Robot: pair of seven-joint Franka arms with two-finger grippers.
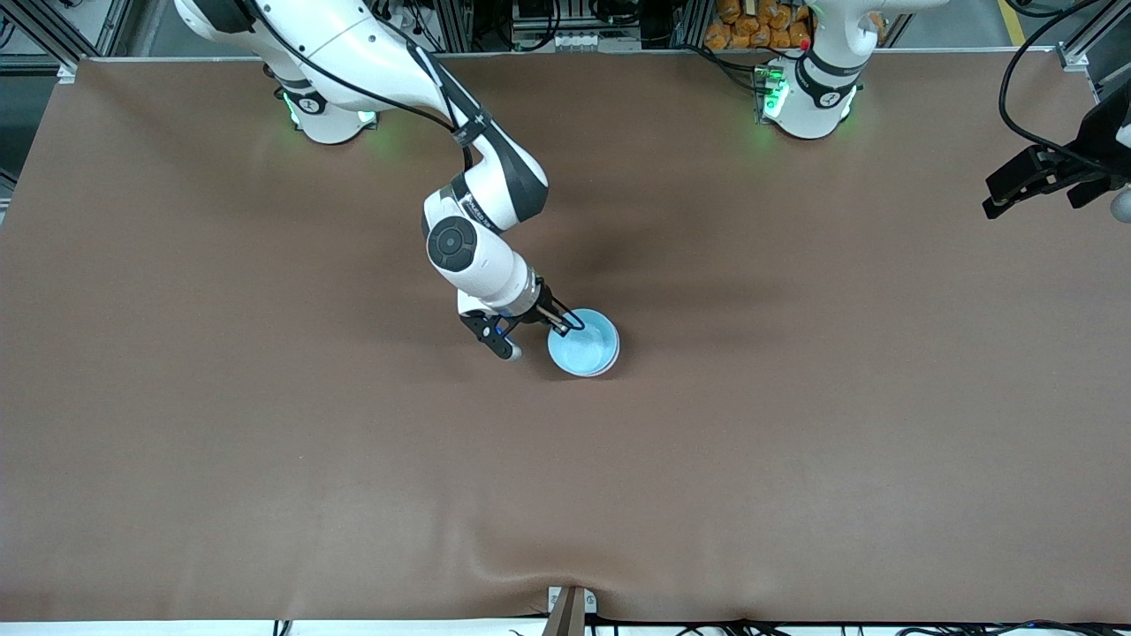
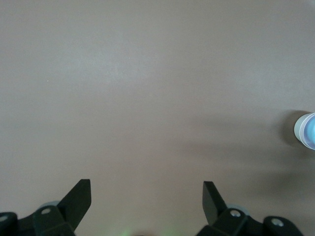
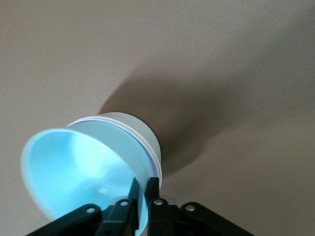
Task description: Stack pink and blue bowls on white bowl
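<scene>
I see my right pincer [image 3: 141, 194] straddling the rim of the glossy sky-blue bowl [image 3: 74, 172], nested in the stack on the brown bench [image 3: 221, 59].

desk [image 1: 795, 459]: brown cover, spans the front view, shallow ripple at the edge nearest the camera | on it: stack of bowls [image 1: 583, 343] near the middle, blue bowl [image 1: 587, 346] on top, pale rim lines of nested bowls showing just under its rim | both arm bases along the edge farthest from the camera
</scene>
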